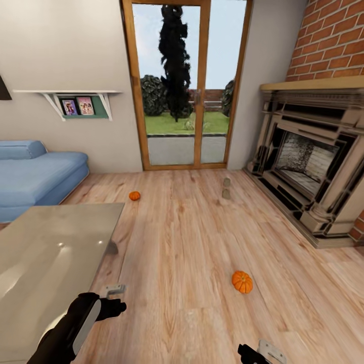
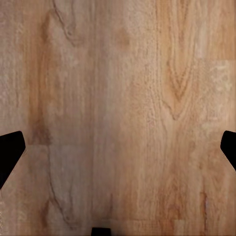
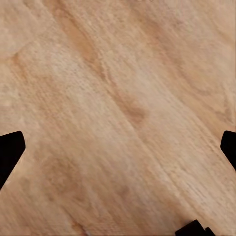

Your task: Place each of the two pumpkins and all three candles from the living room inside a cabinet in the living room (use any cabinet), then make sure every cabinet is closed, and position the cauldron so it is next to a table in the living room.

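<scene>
One pumpkin (image 1: 242, 281) sits on the wood floor (image 1: 192, 242) ahead of you; another (image 1: 134, 195) lies far off past the grey table (image 1: 45, 253). Two small blurry things (image 1: 226, 187) stand near the fireplace (image 1: 313, 162). Your left gripper (image 2: 118, 152) and right gripper (image 3: 118, 152) are spread wide, holding nothing, fingertips cut off at the edges.

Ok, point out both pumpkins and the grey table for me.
Near pumpkin (image 1: 242, 282), head view, middle of its ribbed body.
Far pumpkin (image 1: 134, 195), head view, its centre.
Table (image 1: 45, 258), head view, bare glossy top.

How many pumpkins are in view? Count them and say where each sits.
2. The near pumpkin lies on the floor towards the fireplace; the far pumpkin sits beyond the table's corner. Neither is held.
</scene>
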Robot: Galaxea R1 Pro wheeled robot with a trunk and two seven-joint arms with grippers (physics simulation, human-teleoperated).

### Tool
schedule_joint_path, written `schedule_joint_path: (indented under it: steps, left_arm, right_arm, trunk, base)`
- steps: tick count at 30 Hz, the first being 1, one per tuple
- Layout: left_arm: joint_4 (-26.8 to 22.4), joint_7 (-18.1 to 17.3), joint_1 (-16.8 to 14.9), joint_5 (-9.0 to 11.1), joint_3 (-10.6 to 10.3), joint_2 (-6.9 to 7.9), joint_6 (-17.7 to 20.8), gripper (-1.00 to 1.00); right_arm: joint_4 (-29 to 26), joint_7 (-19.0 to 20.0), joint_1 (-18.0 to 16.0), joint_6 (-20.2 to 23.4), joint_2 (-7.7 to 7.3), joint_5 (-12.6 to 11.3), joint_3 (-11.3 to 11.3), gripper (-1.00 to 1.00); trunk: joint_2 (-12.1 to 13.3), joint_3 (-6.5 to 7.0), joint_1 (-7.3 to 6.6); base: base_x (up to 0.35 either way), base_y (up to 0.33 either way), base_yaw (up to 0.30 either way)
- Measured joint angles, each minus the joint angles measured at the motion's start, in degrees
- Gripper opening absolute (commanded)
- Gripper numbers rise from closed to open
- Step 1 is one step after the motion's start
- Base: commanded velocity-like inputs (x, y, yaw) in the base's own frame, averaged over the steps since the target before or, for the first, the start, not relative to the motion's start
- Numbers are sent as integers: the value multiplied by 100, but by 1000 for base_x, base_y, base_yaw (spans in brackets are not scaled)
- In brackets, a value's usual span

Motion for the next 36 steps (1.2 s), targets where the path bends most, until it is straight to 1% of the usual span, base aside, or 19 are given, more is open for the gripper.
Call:
schedule_joint_path:
  steps: [3, 11, 20, 24, 29, 36]
  left_arm:
    - [2, 0, 0, 0, 0, 0, -1, 100]
    - [2, 0, -1, 3, -1, 0, -2, 100]
    - [4, 2, -1, 8, -10, 0, -4, 100]
    - [1, 3, 0, 9, -10, 0, -2, 100]
    - [2, 1, 0, 9, -9, 0, -2, 100]
    - [1, 4, 0, 0, -9, 0, 0, 100]
  right_arm:
    - [0, 1, 0, 0, 1, -1, 0, 100]
    - [-1, 2, 0, -1, 1, -3, 0, 100]
    - [0, 6, 0, -2, 2, -1, 0, 100]
    - [0, 6, 0, 2, 0, 5, 1, 100]
    - [0, 5, 0, 17, 0, 6, 6, 100]
    - [0, 9, 0, 9, 0, 0, 1, 100]
  trunk:
    - [0, -1, 0]
    - [0, -1, 0]
    - [0, -1, 0]
    - [0, -1, 1]
    - [0, -1, 2]
    - [0, -1, 0]
  base:
    - [260, 108, -24]
    - [274, 86, -173]
    - [295, -114, -38]
    - [162, -29, -20]
    - [70, 17, -2]
    - [244, 125, 0]
